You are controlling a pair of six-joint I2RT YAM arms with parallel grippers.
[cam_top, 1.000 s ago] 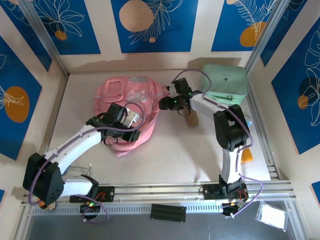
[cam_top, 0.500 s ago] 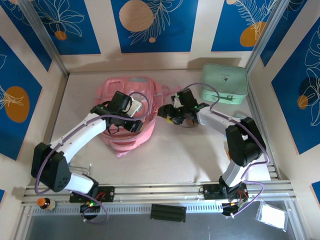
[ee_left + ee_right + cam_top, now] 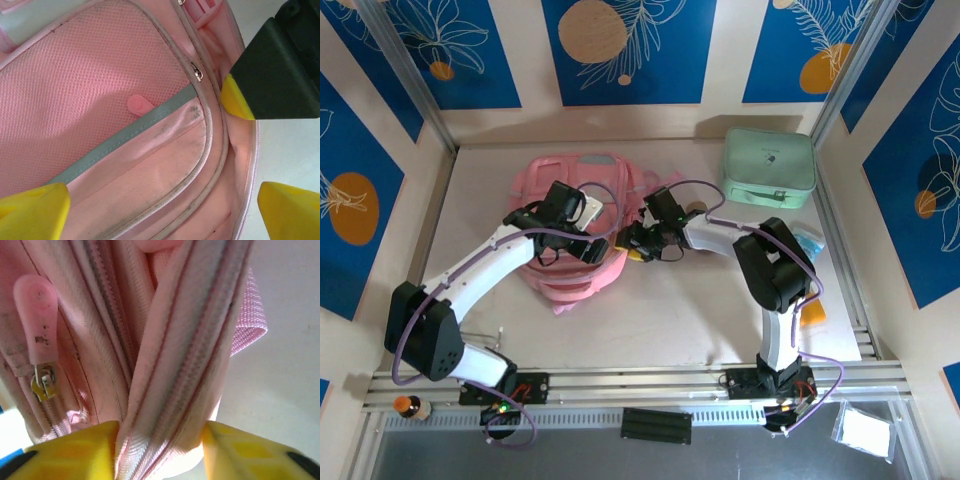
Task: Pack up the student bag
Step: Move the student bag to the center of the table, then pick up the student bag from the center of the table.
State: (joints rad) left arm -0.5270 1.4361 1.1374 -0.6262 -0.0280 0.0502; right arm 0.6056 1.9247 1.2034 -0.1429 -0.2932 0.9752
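overhead: student bag (image 3: 552, 172), table (image 3: 670, 310), blue walls (image 3: 670, 60).

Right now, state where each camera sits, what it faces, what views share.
Top external: above and behind the bases, looking down on table, both arms, student bag.
Left wrist: on the left arm, facing the bag's front pocket; open left gripper at bottom.
Right wrist: on the right arm, close on the bag's zip edge, pinched by right gripper.
Shared: all show the bag.
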